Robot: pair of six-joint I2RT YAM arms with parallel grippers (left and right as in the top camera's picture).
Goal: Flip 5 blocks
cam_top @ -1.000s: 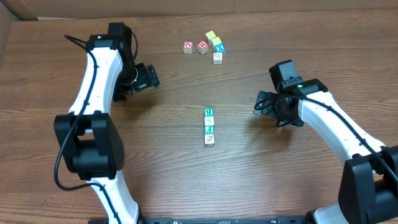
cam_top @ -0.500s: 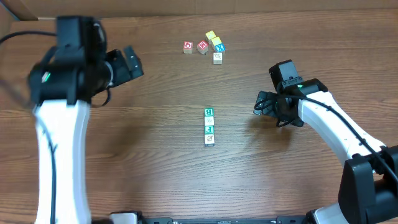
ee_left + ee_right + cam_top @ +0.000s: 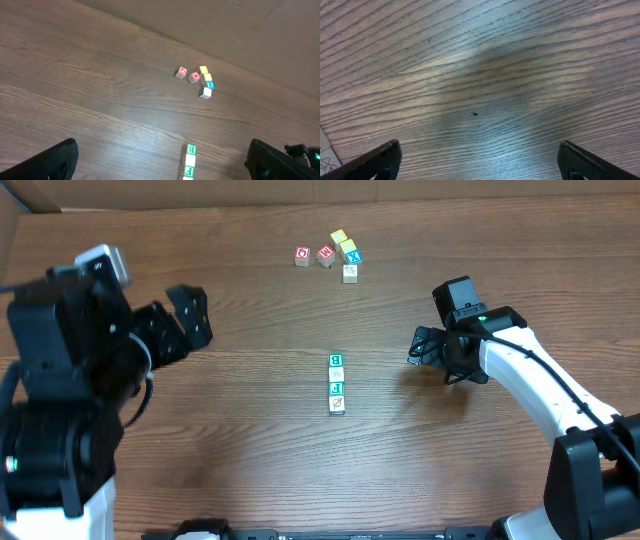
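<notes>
Dark wood-grain table fills the scene, tan cardboard panel along its far edge.

Even bright overhead light, soft shadows, sheen on wood, sharp focus

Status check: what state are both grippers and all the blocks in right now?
left gripper: open, empty, high above the table.
right gripper: open, empty, low over bare wood.
centre row of blocks: lined up, touching, none gripped.
far cluster of blocks: six, loosely grouped, none gripped.
</notes>
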